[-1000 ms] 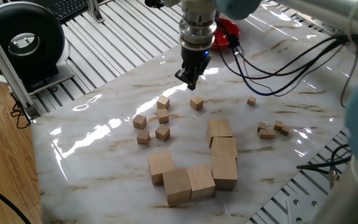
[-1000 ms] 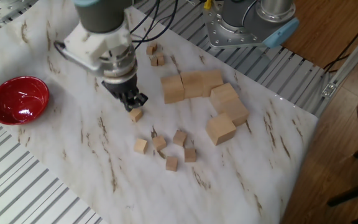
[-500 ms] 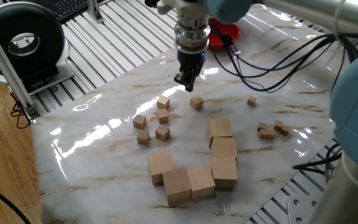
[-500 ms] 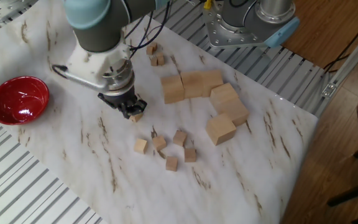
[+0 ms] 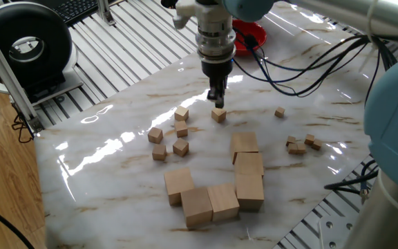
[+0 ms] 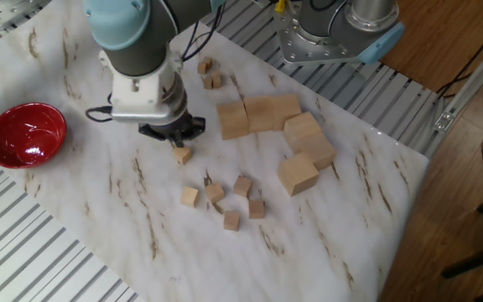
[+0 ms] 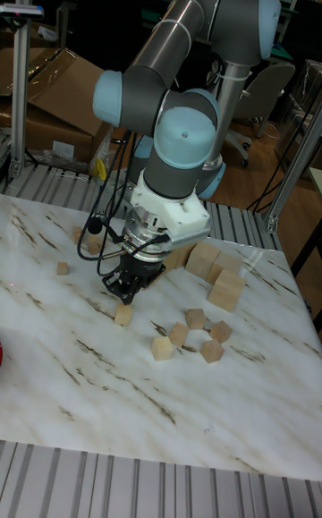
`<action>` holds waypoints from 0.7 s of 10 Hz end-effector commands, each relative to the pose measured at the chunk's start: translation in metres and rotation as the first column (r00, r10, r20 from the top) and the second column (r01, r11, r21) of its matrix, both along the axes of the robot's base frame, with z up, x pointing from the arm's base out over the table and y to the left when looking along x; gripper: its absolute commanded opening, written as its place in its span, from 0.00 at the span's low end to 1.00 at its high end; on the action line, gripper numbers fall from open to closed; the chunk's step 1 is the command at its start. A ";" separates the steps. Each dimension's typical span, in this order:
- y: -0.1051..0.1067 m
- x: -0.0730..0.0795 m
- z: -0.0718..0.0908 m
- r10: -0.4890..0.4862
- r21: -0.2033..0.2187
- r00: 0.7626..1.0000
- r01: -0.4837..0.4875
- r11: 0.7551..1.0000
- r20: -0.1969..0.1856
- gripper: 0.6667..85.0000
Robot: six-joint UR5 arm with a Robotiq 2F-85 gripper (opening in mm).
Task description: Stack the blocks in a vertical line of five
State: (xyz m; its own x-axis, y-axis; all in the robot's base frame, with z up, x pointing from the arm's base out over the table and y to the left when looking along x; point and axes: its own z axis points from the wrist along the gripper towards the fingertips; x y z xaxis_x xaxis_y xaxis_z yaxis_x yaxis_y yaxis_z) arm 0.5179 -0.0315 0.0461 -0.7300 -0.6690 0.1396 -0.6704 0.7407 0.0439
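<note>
Nearest one fixed view, six large cubes (image 5: 216, 185) were clustered; beyond them five blocks (image 5: 173, 135) lay loose, none stacked, and a sixth, the lone block (image 5: 218, 115), sat apart. The gripper (image 5: 217, 101) was poised just above it, fingers slightly spread, nothing pinched. An off-centre descent could nudge or tip that block. Several tiny cubes (image 5: 300, 144) were scattered farther off.

No readable text, labels or numbers anywhere.
</note>
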 end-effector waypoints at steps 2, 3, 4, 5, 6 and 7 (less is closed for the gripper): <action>-0.021 0.009 -0.001 0.180 -0.040 0.983 -0.180 0.983 0.018 0.61; -0.022 0.009 -0.002 0.164 -0.028 0.986 -0.164 0.986 0.015 0.68; -0.015 0.010 -0.004 0.140 0.008 0.990 -0.140 0.990 0.023 0.72; -0.015 0.008 -0.003 0.147 0.015 0.989 -0.147 0.989 0.015 0.74; -0.022 0.008 -0.003 0.208 -0.011 0.978 -0.208 0.978 0.005 0.74; -0.039 0.017 -0.002 0.284 -0.073 0.959 -0.282 0.957 0.014 0.75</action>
